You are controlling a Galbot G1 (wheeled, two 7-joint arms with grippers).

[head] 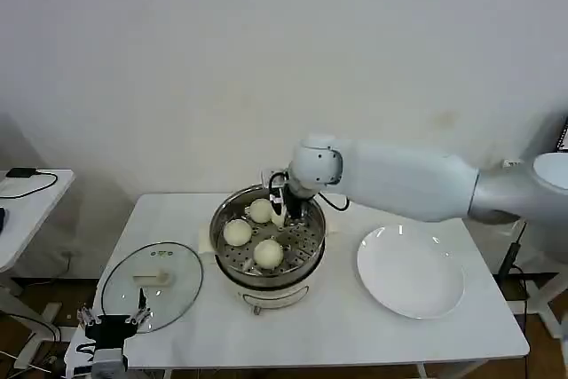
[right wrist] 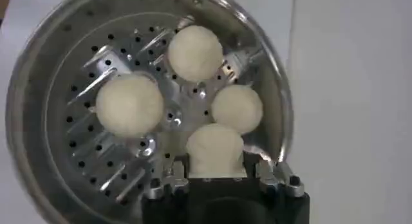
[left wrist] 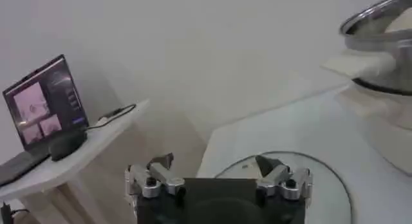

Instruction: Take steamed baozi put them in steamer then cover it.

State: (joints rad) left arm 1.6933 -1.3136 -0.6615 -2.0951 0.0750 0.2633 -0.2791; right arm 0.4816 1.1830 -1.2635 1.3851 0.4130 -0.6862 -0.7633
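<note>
The steel steamer (head: 224, 247) stands mid-table on its white base, uncovered. Three baozi lie on its perforated tray (right wrist: 84, 148): one (right wrist: 195, 51), a second (right wrist: 129, 104), a third (right wrist: 237, 107). A further baozi (right wrist: 215, 145) sits squeezed between the jaws of my right gripper (right wrist: 215, 162), which is shut on it and reaches down into the steamer's far right side (head: 286, 207). The head view shows baozi at the back (head: 260, 210), left (head: 237, 232) and front (head: 268, 253). My left gripper (head: 111, 326) hangs open off the table's front left corner, near the glass lid (head: 151, 283).
A flat white plate (head: 411, 271) lies bare to the right of the steamer. The glass lid (left wrist: 322, 180) with its white handle rests flat on the table's left part. A side table (head: 27, 197) with a cable stands farther left.
</note>
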